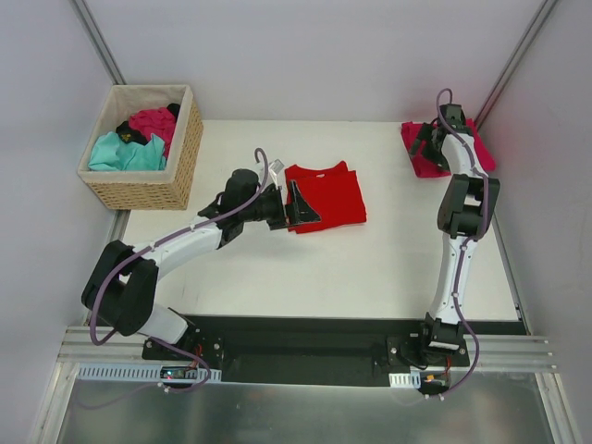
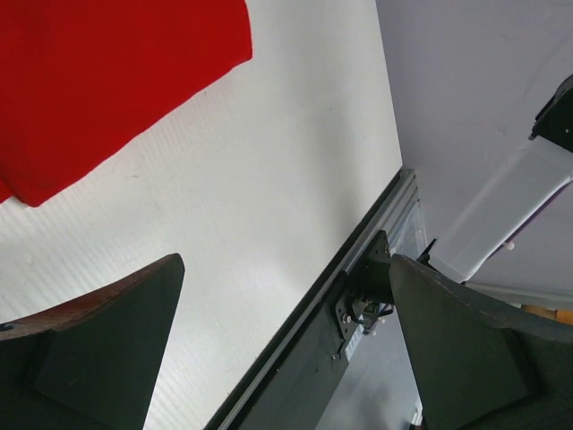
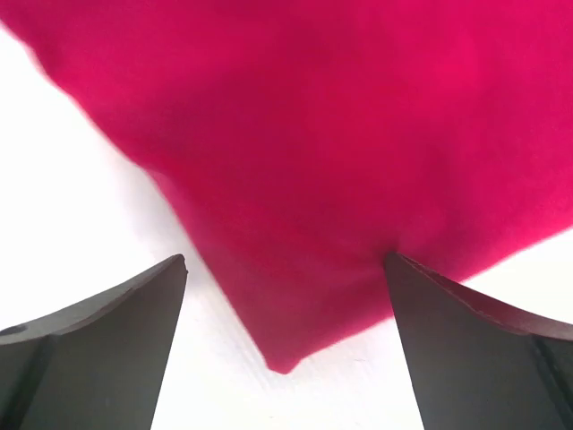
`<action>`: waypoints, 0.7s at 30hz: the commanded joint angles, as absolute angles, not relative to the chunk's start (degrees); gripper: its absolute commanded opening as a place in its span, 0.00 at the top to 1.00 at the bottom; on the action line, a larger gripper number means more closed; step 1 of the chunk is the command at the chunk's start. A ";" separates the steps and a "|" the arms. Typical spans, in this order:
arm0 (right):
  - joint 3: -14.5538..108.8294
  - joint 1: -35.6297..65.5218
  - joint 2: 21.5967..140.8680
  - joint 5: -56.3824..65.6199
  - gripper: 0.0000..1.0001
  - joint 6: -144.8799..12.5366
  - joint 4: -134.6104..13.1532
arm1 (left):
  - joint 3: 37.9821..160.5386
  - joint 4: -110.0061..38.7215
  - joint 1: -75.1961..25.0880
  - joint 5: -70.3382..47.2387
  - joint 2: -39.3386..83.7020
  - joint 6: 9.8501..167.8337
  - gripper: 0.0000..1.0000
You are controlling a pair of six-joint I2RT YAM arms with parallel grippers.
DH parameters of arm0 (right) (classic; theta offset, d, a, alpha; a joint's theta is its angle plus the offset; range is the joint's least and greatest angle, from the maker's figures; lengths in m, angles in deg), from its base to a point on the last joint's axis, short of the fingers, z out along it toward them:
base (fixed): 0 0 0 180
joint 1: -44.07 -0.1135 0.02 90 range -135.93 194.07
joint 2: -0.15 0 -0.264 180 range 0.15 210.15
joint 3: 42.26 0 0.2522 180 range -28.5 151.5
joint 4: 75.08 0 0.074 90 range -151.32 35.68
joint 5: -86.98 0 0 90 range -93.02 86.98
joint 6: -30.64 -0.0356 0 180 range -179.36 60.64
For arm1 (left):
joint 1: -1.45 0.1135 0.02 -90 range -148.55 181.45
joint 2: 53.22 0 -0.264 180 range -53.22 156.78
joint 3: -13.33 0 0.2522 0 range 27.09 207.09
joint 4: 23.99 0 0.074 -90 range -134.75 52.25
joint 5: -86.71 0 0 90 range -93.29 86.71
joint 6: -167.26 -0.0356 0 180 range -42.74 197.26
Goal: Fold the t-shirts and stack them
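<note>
Red t-shirt [image 1: 328, 194]: folded to a flat rectangle, mid-desk [image 1: 324, 277]. Crimson t-shirt [image 1: 421, 165]: folded, at the far right corner of the desk, well apart from the red one. Wicker basket [image 1: 185, 157] beside the far left corner holds a teal shirt [image 1: 125, 153], a magenta shirt [image 1: 153, 120] and a black shirt [image 1: 132, 135], all bunched.

Left pincer [image 1: 301, 205] sits at the red t-shirt's left edge, fingers spread wide, pinching nothing. Right pincer [image 1: 427, 139] is over the crimson t-shirt, likewise spread and empty.

Judgement: two shirts are folded but not yet stacked, and three are unfolded in the basket. The step in hand reads as bringing the two folded shirts into one pile.

To do it well:
- Come in low, with one finger sliding under along the desk.
- Take a folded edge through every layer. With the top ply alone, the fold is likely to peel open on the lift.
- Carry it flat, set it down with edges matched, and let go only once the cloth rests.

Views:
- Only the top view gives the layout and the basket.
- From above, the left pincer looks to be on the red cloth. Its wrist view shows bare desk between the fingers, with the red t-shirt [image 2: 107, 81] ahead and to one side.
- The right wrist view shows a corner of the crimson t-shirt [image 3: 295, 179] pointing in between the spread fingers, a detail the arm hides from above. Height over the cloth: low.
</note>
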State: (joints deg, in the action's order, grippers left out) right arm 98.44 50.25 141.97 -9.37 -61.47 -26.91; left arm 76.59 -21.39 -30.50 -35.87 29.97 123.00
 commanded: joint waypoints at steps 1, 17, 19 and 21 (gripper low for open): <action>100.36 50.05 141.30 -5.49 0.04 -62.43 -26.78 | 76.05 -21.40 -29.14 -35.81 28.78 121.30 0.01; 100.97 48.82 140.42 0.49 0.03 -66.39 -13.61 | 74.82 -19.82 -28.96 -36.34 28.43 122.53 0.01; 99.92 48.38 139.73 1.54 0.04 -67.35 -12.46 | 74.47 -19.82 -29.05 -36.42 28.25 122.53 0.01; 96.59 47.68 138.32 3.12 0.03 -68.58 -12.89 | 74.20 -19.82 -28.96 -36.16 27.64 122.61 0.01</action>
